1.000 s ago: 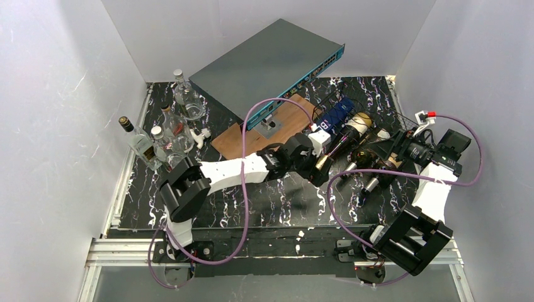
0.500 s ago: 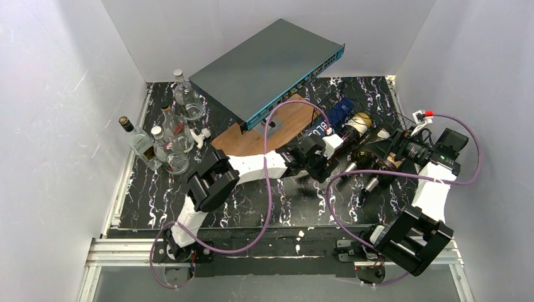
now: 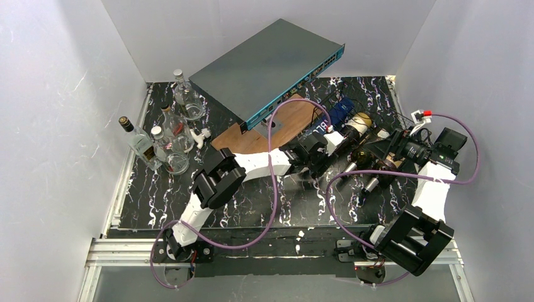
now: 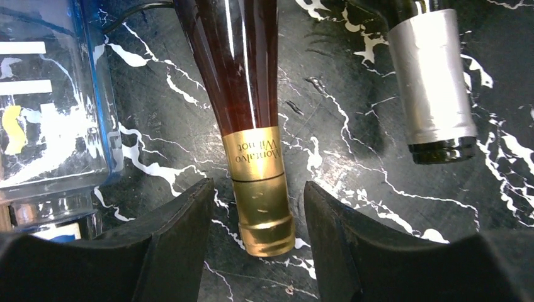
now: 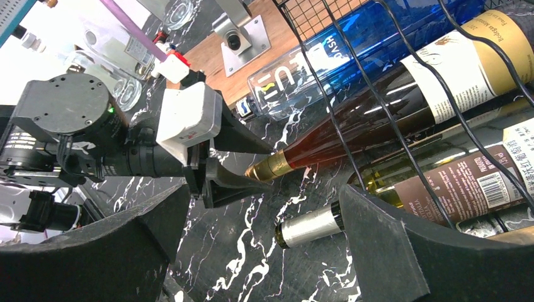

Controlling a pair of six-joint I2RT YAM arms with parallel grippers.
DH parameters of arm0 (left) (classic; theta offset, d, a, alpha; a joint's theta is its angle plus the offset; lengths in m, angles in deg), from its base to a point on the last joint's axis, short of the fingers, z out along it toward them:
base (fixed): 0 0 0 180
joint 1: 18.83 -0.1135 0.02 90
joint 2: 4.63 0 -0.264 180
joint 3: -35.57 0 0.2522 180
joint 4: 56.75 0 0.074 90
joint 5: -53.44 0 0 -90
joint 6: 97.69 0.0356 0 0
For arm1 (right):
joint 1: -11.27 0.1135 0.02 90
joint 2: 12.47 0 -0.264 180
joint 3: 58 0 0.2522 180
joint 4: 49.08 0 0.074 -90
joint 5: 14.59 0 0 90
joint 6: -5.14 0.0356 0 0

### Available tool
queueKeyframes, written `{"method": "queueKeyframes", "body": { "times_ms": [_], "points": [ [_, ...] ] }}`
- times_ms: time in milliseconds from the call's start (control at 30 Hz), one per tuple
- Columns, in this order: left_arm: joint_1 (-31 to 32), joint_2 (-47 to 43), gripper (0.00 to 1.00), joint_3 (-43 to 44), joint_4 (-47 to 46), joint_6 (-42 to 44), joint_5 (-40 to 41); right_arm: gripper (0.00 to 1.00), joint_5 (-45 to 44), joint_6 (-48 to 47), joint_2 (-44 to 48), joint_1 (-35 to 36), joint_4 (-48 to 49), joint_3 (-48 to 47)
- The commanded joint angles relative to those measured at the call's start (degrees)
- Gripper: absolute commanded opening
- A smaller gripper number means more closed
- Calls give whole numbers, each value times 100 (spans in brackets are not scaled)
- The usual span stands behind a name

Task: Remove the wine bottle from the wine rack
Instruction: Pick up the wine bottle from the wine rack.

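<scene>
Wine bottle [image 4: 244, 94] lies in the wine rack [image 5: 313, 16] at three o'clock on the table [image 3: 148, 195], neck out toward seven. Left gripper [image 4: 258, 195] straddles the gold cap [image 4: 261, 214], jaws narrow, not touching. Right gripper [image 5: 264, 192] gapes wide, empty. Next, I'd say: pinch, then draw straight out.

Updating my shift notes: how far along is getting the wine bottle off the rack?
Done: the left gripper sits astride the gold-foil neck of the wine bottle. In hand: the grip; narrow gaps show on both sides, so nothing is clamped. Left: closing and pulling out, since the bottle lies in the wine rack beside the blue bottle. The right gripper is open and empty.
</scene>
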Motion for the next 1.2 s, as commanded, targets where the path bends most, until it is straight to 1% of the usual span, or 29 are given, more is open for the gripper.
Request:
{"method": "queueKeyframes", "body": {
  "times_ms": [0, 233, 333, 567, 767, 833, 867, 900, 933, 1000, 1033, 1100, 1167],
  "points": [
    [-31, 94, 53, 276, 21, 84, 197, 98, 26, -137, -16, 26, -7, -10],
    [-36, 260, 51, 427, 15, 72, 327, 98, 13, -147, -24, 40, -15, -10],
    [-36, 279, 48, 463, 24, 73, 347, 98, 4, -153, -17, 37, -24, -10],
    [-36, 235, 36, 360, 58, 38, 313, 98, 0, -174, -21, 53, -40, -19],
    [-36, 90, 18, 186, 28, 23, 292, 98, -9, -184, -16, 59, -43, -19],
    [-34, 65, 15, 157, 20, 26, 288, 98, -20, -184, -17, 56, -43, -19],
    [-36, 61, 15, 149, 17, 21, 291, 98, -18, -185, -17, 55, -43, -19],
    [-36, 65, 18, 156, 22, 7, 290, 98, -18, -189, -17, 61, -45, -12],
    [-36, 70, 25, 154, 15, -20, 329, 98, -18, -191, -17, 58, -43, -17],
    [-34, 88, 43, 157, 7, -71, 415, 99, -23, -194, -17, 54, -43, -19],
    [-36, 108, 48, 172, 9, -89, 431, 98, -21, -186, -17, 54, -49, -19],
    [-36, 157, 53, 224, 30, -99, 426, 98, -21, -191, -12, 55, -51, -16],
    [-36, 192, 55, 252, 22, -117, 395, 98, -14, -200, -16, 54, -51, -19]
  ]
}}
